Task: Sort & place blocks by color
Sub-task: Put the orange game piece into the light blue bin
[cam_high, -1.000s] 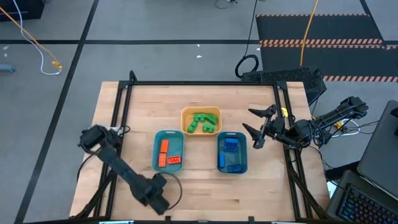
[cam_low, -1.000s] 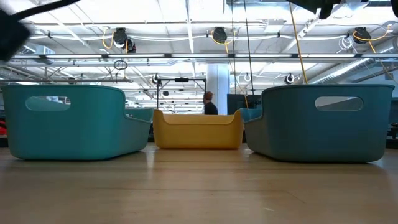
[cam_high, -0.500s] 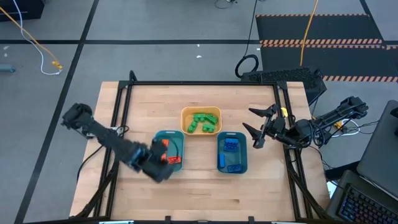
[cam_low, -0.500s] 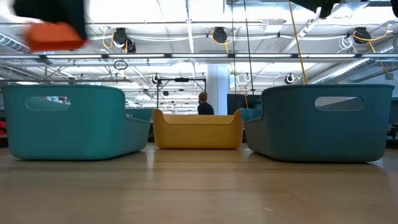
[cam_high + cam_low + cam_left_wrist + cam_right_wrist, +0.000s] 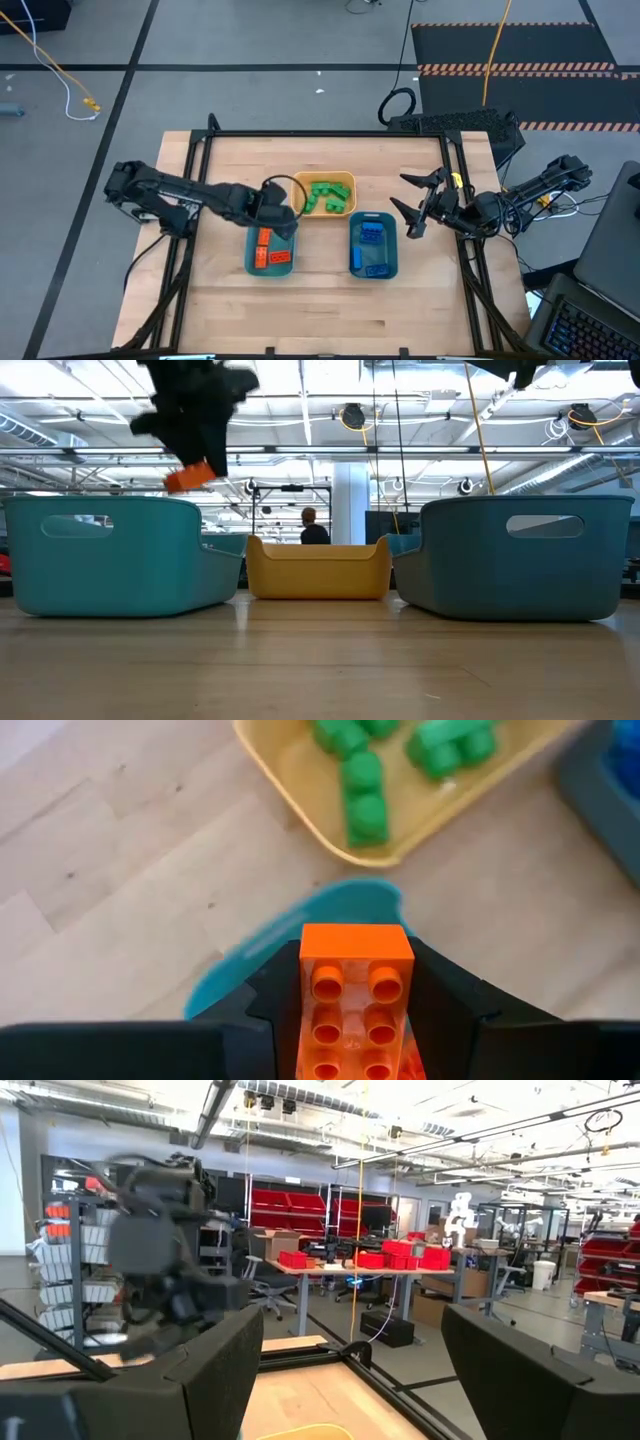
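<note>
My left gripper [image 5: 280,218] hangs over the far end of the left teal bin [image 5: 252,262], shut on an orange brick [image 5: 355,990]. The low view shows that brick [image 5: 188,477] just above the bin's rim [image 5: 100,502]. Three more orange bricks [image 5: 266,249] lie on that bin's floor. Green bricks [image 5: 328,195] lie in the yellow bin [image 5: 297,186], and blue bricks [image 5: 372,236] in the right teal bin [image 5: 390,262]. My right gripper [image 5: 408,196] hovers open at the table's right edge, off any block. My left gripper pinches the orange brick between its two fingers, one finger [image 5: 270,1005] on each long side [image 5: 305,982]. The studded face looks back at the wrist camera. The fingers come from above, pointing down. The brick is lifted clear over the left teal bin.
The three bins stand close together at the table's middle. Bare wood [image 5: 330,310] lies toward the near edge and around the bins. A black frame rail [image 5: 330,133] runs along the far edge and the sides. A person [image 5: 310,528] shows far behind the table.
My left arm has swung from the table's near edge toward the far edge and slightly right, carrying the orange brick. It now stands over the far end of the left teal bin. My right arm has kept still.
</note>
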Controlling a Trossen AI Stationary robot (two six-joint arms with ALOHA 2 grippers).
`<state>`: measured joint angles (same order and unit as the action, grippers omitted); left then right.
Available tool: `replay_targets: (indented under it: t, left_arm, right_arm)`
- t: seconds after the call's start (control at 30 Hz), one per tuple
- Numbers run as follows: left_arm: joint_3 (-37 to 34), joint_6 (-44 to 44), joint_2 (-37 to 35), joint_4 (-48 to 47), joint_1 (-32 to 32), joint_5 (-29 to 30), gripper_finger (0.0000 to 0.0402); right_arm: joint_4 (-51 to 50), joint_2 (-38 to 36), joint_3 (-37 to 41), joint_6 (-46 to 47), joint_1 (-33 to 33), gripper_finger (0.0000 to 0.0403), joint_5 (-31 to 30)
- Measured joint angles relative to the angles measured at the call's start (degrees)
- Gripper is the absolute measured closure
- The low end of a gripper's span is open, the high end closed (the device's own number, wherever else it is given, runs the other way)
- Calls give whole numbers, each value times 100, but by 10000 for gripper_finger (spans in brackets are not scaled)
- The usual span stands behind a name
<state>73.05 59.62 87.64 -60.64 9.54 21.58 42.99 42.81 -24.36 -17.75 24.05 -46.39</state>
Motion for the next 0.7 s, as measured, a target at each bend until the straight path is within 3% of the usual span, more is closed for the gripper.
replay_targets:
  t: [0.17,0.4,0.7]
  left_arm:
    - [-487,-64,7,461,-274,-269,256]
    - [-900,72,15,1597,-201,-733,241]
    - [-908,-78,15,1645,-40,-923,236]
  right_arm:
    - [-196,4,0,10,0,103,0]
    - [-157,0,0,-48,0,103,-2]
    - [-147,0,0,-38,2,103,-2]
